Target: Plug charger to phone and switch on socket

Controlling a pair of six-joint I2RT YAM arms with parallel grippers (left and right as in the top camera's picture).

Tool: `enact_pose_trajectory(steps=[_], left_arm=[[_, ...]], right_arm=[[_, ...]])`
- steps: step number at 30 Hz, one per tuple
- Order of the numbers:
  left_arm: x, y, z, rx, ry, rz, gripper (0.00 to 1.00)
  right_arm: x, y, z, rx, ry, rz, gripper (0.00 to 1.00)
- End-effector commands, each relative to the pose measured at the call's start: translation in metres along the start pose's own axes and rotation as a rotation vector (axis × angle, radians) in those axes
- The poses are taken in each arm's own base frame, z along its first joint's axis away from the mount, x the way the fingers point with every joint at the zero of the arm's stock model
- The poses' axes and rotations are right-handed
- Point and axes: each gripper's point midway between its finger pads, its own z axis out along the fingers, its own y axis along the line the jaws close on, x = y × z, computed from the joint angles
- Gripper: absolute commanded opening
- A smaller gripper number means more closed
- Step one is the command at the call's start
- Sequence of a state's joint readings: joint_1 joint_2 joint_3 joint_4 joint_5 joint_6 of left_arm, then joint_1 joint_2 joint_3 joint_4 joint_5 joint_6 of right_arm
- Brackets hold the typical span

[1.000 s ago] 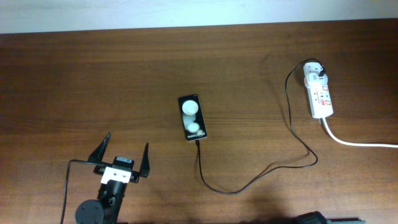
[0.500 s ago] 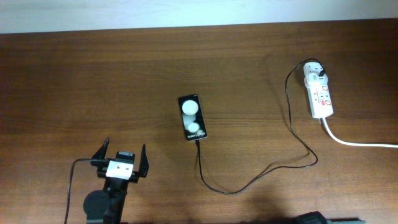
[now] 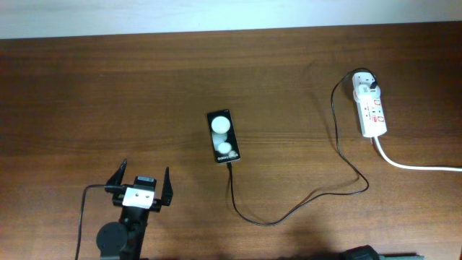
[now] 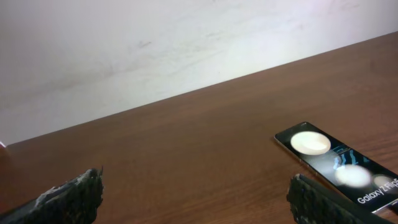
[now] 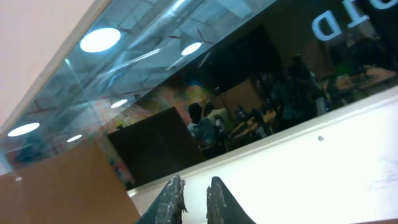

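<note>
Item 1: my left tool (image 3: 143, 180), spread wide, empty, at the near worktop (image 3: 108, 87) edge.
Item 2: my right tool (image 5: 194, 202), narrow, aimed upward.
Item 3: phone (image 3: 223, 136), lettered "Galaxy Z Flip", mid-worktop, with the charger (image 3: 303, 202) tip at its near end.
Item 4: socket (image 3: 372, 108), far right, with the charger's adapter seated at its far end.

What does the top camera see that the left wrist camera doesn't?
Only the overhead view shows the socket, its thick white cord, and the charger cable running from the socket to the phone. Only the left wrist view shows the phone's lettering clearly enough to read, Galaxy Z Flip, and a broad pale wall, just a thin strip from above. Both show the phone, the brown table and the left fingers, spread wide.
</note>
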State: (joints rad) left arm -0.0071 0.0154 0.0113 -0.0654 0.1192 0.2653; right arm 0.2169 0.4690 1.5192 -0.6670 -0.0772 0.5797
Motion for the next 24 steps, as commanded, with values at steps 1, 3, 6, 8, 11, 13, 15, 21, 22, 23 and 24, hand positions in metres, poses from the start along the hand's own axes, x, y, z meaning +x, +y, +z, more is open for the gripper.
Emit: enact_pose_trajectory(steps=[1,3,6,8,11,13,15,21,22,23,24], left_arm=[[-0.001,-0.001,-0.001,0.008,-0.007,-0.017,0.99],[-0.001,-0.001,-0.001,0.008,-0.007,-0.017,0.99],[-0.001,-0.001,-0.001,0.008,-0.008,-0.017,0.99],[-0.001,-0.001,-0.001,0.008,-0.007,-0.017,0.99],[-0.001,-0.001,-0.001,0.008,-0.007,-0.017,0.99],[-0.001,-0.001,-0.001,0.008,-0.007,-0.017,0.99],[-0.001,-0.001,-0.001,0.008,-0.007,-0.017,0.99],[-0.001,-0.001,-0.001,0.008,-0.007,-0.017,0.99],[-0.001,-0.001,-0.001,0.008,-0.007,-0.017,0.99],[-0.001,-0.001,-0.001,0.008,-0.007,-0.017,0.99],[-0.001,-0.001,-0.001,0.008,-0.007,-0.017,0.99]], right_arm=[[0.004,0.016,-0.003,-0.093,0.028,0.003,0.17],[0.004,0.022,-0.003,-0.122,0.032,0.001,0.17],[0.003,0.027,-0.007,-0.150,0.030,-0.002,0.17],[0.001,0.034,-0.021,-0.194,0.005,-0.010,0.17],[-0.004,0.040,-0.054,-0.261,-0.100,-0.029,0.20],[-0.006,0.045,-0.092,-0.338,-0.220,-0.052,0.21],[-0.008,0.048,-0.128,-0.394,-0.324,-0.068,0.24],[-0.024,0.041,-0.130,-0.344,-0.405,-0.059,0.70],[-0.029,0.039,-0.128,-0.342,-0.439,-0.056,0.96],[-0.033,0.041,-0.125,-0.370,-0.488,-0.060,0.99],[-0.034,0.041,-0.121,-0.392,-0.526,-0.064,0.99]])
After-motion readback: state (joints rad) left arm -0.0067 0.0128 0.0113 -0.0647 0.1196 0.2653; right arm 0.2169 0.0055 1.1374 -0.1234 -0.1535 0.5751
